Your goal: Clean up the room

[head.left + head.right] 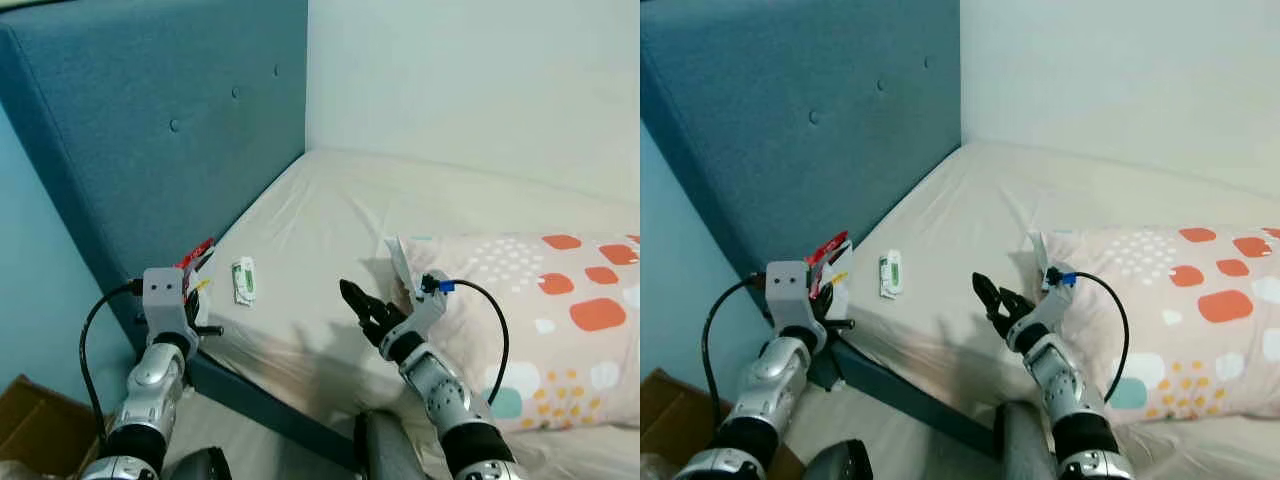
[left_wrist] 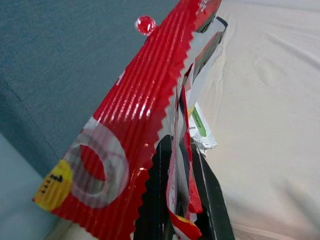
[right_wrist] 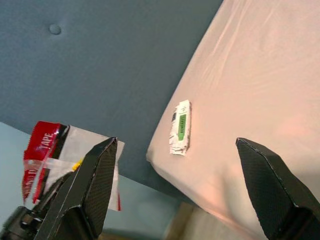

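My left gripper (image 2: pixel 182 195) is shut on a red and white snack wrapper (image 2: pixel 125 125), held up beside the bed's corner (image 1: pixel 196 262). A small white and green wrapper (image 1: pixel 243 279) lies on the beige sheet near the blue headboard, a little to the right of the held wrapper; it also shows as the white and green wrapper (image 3: pixel 180 127). My right gripper (image 1: pixel 362 308) hovers open over the mattress right of that wrapper, its fingers (image 3: pixel 95 185) spread wide.
A blue padded headboard (image 1: pixel 160 130) runs along the bed's left side. A pillow (image 1: pixel 540 310) with orange and teal spots lies at the right, close to my right arm. A cardboard box (image 1: pixel 25 420) sits on the floor lower left. White wall behind.
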You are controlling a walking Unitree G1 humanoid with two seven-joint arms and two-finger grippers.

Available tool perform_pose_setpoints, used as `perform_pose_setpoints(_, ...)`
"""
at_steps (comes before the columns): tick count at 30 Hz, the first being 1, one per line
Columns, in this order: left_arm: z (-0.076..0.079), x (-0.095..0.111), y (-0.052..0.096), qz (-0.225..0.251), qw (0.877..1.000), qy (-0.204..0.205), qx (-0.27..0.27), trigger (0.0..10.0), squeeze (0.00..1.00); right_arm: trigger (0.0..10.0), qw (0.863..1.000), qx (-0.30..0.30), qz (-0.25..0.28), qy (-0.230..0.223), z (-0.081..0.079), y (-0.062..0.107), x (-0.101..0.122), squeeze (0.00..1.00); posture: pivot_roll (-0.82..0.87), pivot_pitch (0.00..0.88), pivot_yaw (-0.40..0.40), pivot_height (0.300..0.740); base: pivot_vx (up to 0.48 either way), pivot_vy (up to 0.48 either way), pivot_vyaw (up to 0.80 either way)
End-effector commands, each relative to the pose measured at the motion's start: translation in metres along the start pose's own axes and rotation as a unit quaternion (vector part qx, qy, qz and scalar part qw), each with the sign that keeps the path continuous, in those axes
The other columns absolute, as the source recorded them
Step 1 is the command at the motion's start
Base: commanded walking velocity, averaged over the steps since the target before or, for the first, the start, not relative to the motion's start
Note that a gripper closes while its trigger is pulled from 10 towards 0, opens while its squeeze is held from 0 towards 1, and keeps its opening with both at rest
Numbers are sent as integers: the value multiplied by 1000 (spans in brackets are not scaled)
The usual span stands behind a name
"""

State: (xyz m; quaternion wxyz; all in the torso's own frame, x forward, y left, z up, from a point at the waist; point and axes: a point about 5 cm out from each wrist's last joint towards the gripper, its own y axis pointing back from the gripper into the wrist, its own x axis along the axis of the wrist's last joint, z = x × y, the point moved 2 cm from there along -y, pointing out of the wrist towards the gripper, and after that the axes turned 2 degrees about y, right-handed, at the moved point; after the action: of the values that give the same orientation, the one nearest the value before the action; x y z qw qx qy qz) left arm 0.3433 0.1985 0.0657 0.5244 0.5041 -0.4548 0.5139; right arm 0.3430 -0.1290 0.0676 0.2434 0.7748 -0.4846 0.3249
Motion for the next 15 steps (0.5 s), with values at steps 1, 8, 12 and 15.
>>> perform_pose_setpoints(1, 2, -5, 0, -8, 1000, 0, 2, 10000, 0, 10000, 1000, -14, -6, 8, 5, 2, -3, 0, -84, 31, -21, 600, 0, 0, 0)
perform_pose_setpoints(8, -9, -28, 10, -56, 998, 7, 29, 10000, 0, 10000, 999, -32, -34, 24, 16, 8, -22, 0, -85, 31, -10, 625, 0, 0, 0)
perform_pose_setpoints(12, -16, -38, 15, -79, 996, 11, 43, 10000, 0, 10000, 998, -30, -43, 33, 15, 7, -29, 0, -86, 30, -8, 640, 0, 0, 0)
perform_pose_setpoints(15, -20, -49, 20, -107, 993, 19, 55, 10000, 0, 10000, 997, -36, -47, 39, 17, 7, -31, 0, -83, 28, -10, 650, 0, 0, 0)
